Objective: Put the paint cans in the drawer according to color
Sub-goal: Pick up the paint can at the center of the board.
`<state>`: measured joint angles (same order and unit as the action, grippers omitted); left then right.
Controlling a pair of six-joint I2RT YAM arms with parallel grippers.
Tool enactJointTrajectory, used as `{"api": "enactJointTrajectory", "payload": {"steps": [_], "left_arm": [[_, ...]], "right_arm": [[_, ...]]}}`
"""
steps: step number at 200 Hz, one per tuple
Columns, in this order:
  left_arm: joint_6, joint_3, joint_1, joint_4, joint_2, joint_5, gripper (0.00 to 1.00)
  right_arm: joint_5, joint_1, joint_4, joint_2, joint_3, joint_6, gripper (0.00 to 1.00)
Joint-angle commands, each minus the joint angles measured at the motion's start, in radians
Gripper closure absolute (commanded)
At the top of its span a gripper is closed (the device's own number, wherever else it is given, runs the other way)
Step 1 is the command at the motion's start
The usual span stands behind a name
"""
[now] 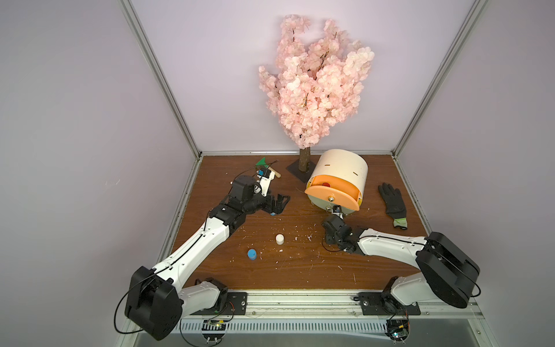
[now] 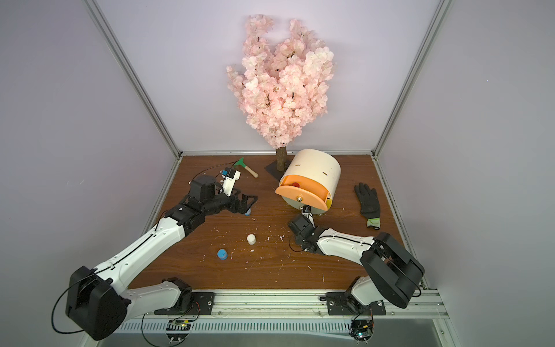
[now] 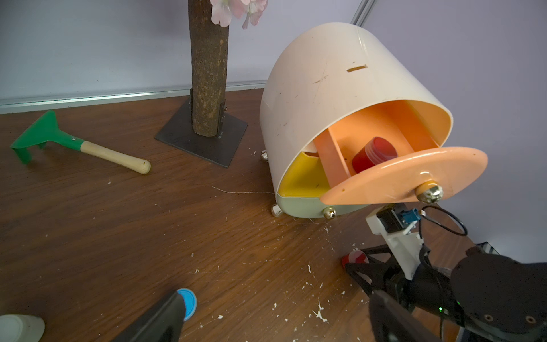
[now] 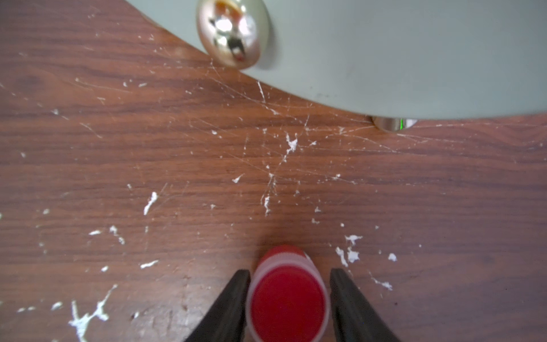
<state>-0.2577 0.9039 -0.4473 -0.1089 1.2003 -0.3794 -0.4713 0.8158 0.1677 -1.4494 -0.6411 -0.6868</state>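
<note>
The cream drawer cabinet (image 1: pixel 339 168) lies tilted at the back right, with its peach top drawer (image 1: pixel 332 196) pulled out. One red paint can (image 3: pixel 374 154) sits inside it. In front of the grey bottom drawer, my right gripper (image 4: pixel 290 271) straddles a second red can (image 4: pixel 288 299) standing on the table. One finger touches it and a sliver of gap shows at the other. My left gripper (image 1: pixel 67 207) is wide open over a blue can (image 3: pixel 188 303) beside one finger. A white can (image 1: pixel 280 238) and another blue can (image 1: pixel 252 254) stand mid-table.
A green-headed toy rake (image 1: pixel 264 163) lies at the back left. The blossom tree's trunk (image 1: pixel 304 162) and dark base plate stand beside the cabinet. A black glove (image 1: pixel 392 204) lies at the right. White flecks litter the wooden table (image 1: pixel 300 270).
</note>
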Motion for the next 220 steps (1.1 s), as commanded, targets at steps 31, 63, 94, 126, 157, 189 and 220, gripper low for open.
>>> {"api": "enactJointTrajectory", "payload": {"steps": [31, 63, 94, 126, 157, 189, 220], "left_arm": [[0.000, -0.019, -0.008, 0.012, -0.013, 0.007, 0.00], [0.006, -0.019, -0.008, 0.007, -0.016, 0.013, 0.00], [0.012, -0.021, -0.008, 0.006, -0.021, 0.024, 0.00], [0.003, -0.016, -0.008, 0.011, -0.013, 0.025, 0.00], [-0.005, -0.010, -0.008, 0.023, -0.003, 0.020, 0.00], [-0.023, 0.000, -0.008, 0.050, 0.021, -0.004, 0.00], [-0.032, 0.014, -0.008, 0.064, 0.048, -0.019, 0.00]], "right_arm": [[-0.016, -0.006, -0.021, 0.007, -0.026, 0.037, 0.56], [0.010, -0.005, -0.003, 0.016, -0.027, 0.060, 0.60], [0.049, -0.004, 0.035, 0.066, -0.007, 0.080, 0.63], [0.162, 0.008, 0.089, 0.166, 0.002, 0.136, 0.64], [0.323, 0.022, 0.197, 0.281, -0.053, 0.189, 0.68], [0.487, 0.023, 0.285, 0.364, -0.146, 0.226, 0.70], [0.588, 0.024, 0.348, 0.384, -0.236, 0.224, 0.72]]}}
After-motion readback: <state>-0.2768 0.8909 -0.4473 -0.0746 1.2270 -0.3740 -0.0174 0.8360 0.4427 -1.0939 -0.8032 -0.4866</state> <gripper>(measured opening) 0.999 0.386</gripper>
